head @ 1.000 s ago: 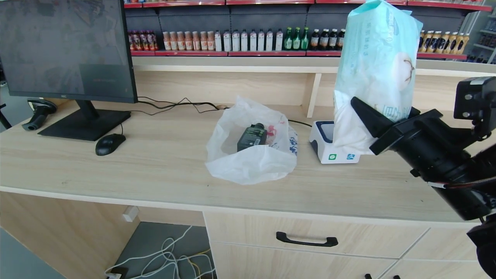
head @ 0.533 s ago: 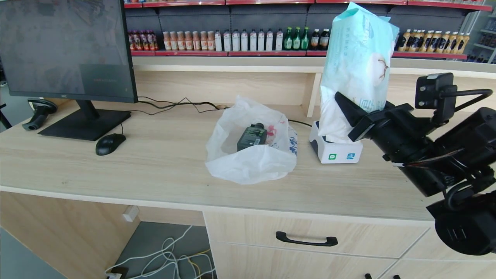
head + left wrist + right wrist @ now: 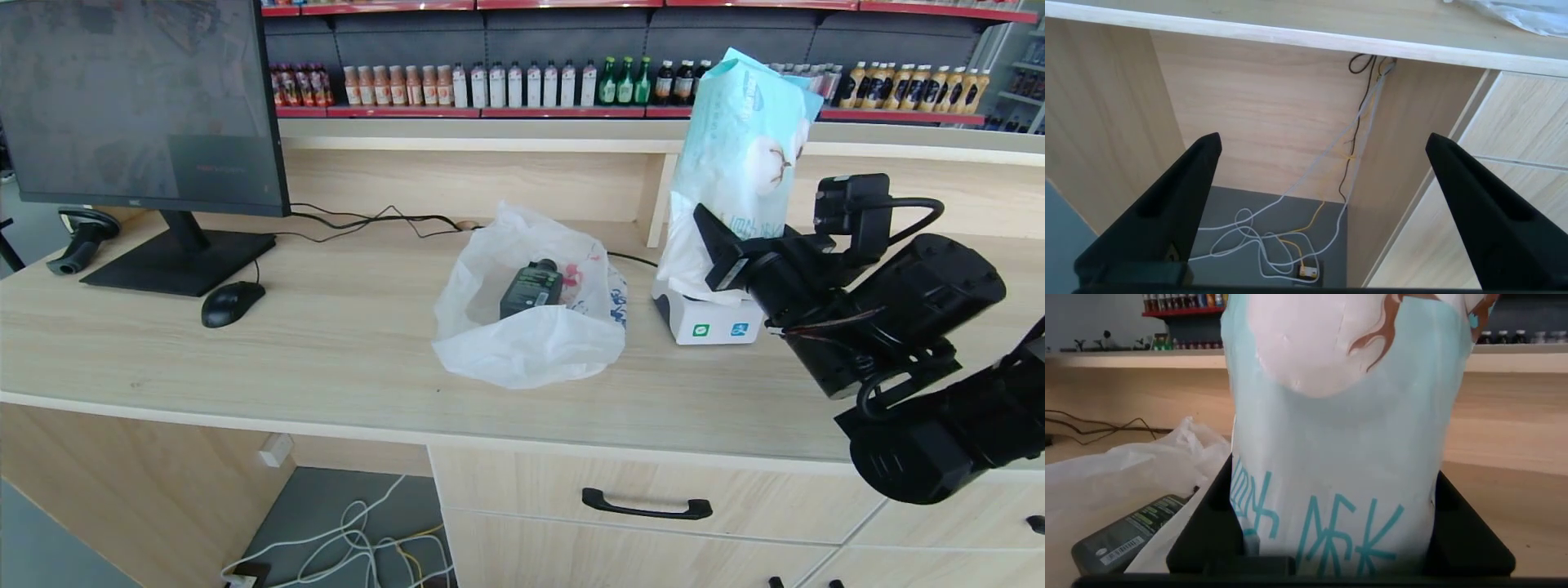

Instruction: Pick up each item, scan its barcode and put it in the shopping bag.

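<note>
A tall teal-and-white soft pack (image 3: 739, 163) stands upright in my right gripper (image 3: 735, 253), which is shut on its lower part; in the right wrist view the pack (image 3: 1343, 433) fills the space between the black fingers (image 3: 1470, 531). The pack hangs just above the white barcode scanner (image 3: 706, 318) on the counter. Left of the scanner lies the white plastic shopping bag (image 3: 531, 327), open, with a dark green bottle (image 3: 531, 290) inside; the bag (image 3: 1118, 490) and bottle (image 3: 1127, 535) also appear past the pack. My left gripper (image 3: 1319, 212) is open, low beside the counter's underside, holding nothing.
A monitor (image 3: 139, 106), a mouse (image 3: 231, 302) and a handheld scanner (image 3: 77, 237) sit at the counter's left. Cables (image 3: 375, 220) run along the back. A raised ledge (image 3: 571, 135) backs the counter, with shelves of bottles (image 3: 506, 82) behind. Drawers (image 3: 645, 506) lie below the front edge.
My right arm has carried the pack leftward and down, from above and right of the scanner to directly over it. The bag and bottle have not moved.
</note>
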Motion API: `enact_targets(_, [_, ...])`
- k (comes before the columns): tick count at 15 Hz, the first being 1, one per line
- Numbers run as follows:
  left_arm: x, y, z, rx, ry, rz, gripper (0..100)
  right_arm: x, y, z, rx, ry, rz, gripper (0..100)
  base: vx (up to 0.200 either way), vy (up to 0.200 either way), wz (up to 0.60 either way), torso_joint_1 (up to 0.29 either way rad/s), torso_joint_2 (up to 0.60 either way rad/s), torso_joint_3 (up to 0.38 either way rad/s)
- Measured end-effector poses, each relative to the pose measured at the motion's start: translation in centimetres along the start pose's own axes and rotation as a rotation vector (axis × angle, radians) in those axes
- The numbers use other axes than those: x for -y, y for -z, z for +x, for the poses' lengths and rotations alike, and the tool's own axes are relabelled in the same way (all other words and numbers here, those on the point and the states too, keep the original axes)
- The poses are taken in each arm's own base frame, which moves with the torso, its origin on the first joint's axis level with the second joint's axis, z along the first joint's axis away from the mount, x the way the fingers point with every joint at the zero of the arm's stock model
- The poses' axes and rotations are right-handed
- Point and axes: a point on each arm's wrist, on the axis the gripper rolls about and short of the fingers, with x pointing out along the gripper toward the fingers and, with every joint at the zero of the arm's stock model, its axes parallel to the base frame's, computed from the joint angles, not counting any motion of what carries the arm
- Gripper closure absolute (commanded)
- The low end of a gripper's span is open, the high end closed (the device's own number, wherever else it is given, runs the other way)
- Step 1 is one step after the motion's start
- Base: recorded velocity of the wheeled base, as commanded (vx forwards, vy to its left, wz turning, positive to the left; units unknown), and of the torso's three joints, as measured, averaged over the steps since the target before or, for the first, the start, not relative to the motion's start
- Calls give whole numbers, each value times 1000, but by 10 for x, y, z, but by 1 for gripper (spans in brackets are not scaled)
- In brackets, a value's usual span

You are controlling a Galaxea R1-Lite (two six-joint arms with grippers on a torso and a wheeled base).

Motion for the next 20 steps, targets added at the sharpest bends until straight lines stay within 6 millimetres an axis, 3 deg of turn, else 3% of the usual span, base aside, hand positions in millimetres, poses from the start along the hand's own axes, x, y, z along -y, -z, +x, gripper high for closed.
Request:
enact_targets(13, [0,0,0,0,-1,0,0,2,16,-3,-55,78,-4,100,0,0,0,0,0,0])
enact_targets(20, [0,0,0,0,-1,0,0,1,0,2,-1,76,7,100,0,0,0,0,0,0])
